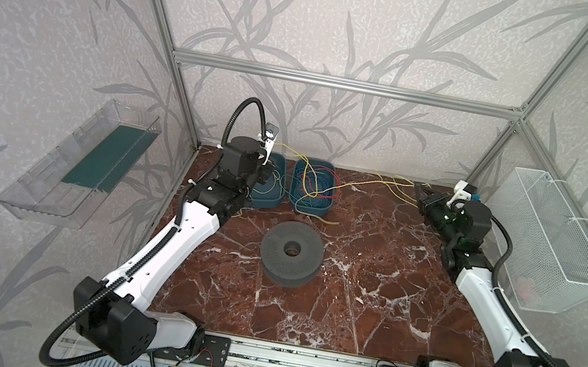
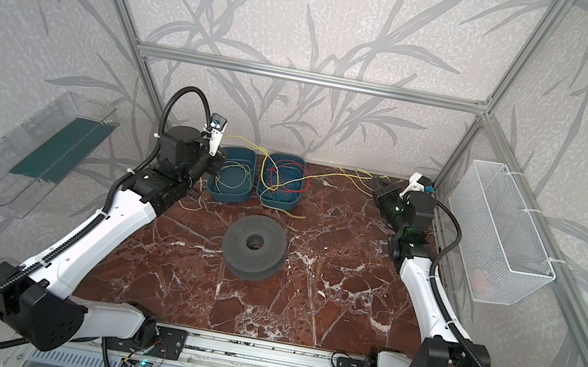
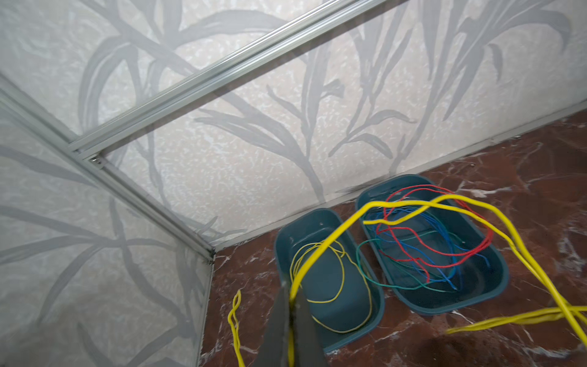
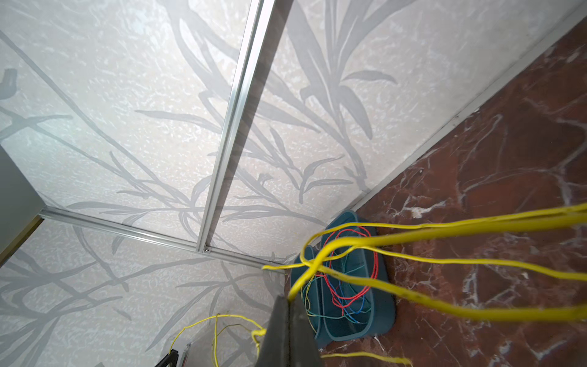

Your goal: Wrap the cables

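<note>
Red-brown marble tabletop, leaf-patterned walls; left gripper and right gripper tight on the cables

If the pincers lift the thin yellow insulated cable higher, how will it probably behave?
Probably floppy: the thin yellow insulated cable sags in loose curves between the left pincer and right pincer. Likely light: both shut pincers hold it aloft. It may snag, because it passes over red wire loops in the teal plastic tub.
</note>
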Controlling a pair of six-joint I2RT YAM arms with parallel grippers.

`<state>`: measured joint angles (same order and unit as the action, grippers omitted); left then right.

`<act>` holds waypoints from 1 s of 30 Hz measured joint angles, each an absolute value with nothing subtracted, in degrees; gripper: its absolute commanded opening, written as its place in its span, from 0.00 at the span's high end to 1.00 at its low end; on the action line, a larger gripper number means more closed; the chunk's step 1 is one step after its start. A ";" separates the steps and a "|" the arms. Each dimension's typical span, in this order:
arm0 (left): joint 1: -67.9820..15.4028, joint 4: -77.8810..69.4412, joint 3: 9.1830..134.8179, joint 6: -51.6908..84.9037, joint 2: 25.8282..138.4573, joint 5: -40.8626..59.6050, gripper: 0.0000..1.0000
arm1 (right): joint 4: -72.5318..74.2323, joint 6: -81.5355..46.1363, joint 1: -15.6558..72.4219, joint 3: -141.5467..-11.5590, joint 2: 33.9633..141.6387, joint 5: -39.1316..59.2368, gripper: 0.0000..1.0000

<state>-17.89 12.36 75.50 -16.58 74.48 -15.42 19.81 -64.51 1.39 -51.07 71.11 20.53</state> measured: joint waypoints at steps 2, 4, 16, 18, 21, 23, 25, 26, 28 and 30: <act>-16.97 12.16 75.50 -15.84 74.04 -16.05 1.00 | 18.65 -63.90 0.47 -48.62 69.14 18.90 1.00; -16.47 11.88 75.57 -15.40 73.73 -16.82 1.00 | 16.36 -62.85 -0.21 -46.11 66.74 17.04 1.00; -10.85 12.23 88.12 -9.89 75.57 -18.22 1.00 | 5.67 -57.04 -4.12 -35.31 56.16 9.30 1.00; -10.94 12.05 90.52 -9.87 76.60 -17.93 1.00 | 4.78 -56.71 -4.93 -34.20 55.83 9.32 1.00; -10.81 12.78 93.86 -9.87 79.00 -17.52 1.00 | 4.58 -55.70 -5.45 -32.82 55.77 9.96 1.00; -10.81 13.23 97.08 -9.98 81.82 -17.15 1.00 | 4.29 -54.89 -5.80 -31.86 55.18 11.16 1.00; -10.81 13.72 100.18 -10.37 84.82 -16.91 1.00 | 3.33 -53.60 -6.20 -31.40 53.78 12.14 1.00; -10.81 13.76 101.80 -10.52 86.67 -16.95 1.00 | 2.74 -52.71 -6.31 -31.31 52.80 12.67 1.00; -10.79 13.39 103.07 -10.92 89.21 -17.08 1.00 | 1.76 -51.07 -6.33 -31.29 50.83 14.11 1.00; -10.70 13.32 103.04 -10.79 91.00 -16.47 1.00 | 1.87 -49.76 -6.20 -30.94 50.28 16.34 1.00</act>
<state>-10.70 13.32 103.04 -10.79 91.00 -16.47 1.87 -49.76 -6.20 -30.94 50.28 16.34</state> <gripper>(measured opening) 0.048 0.048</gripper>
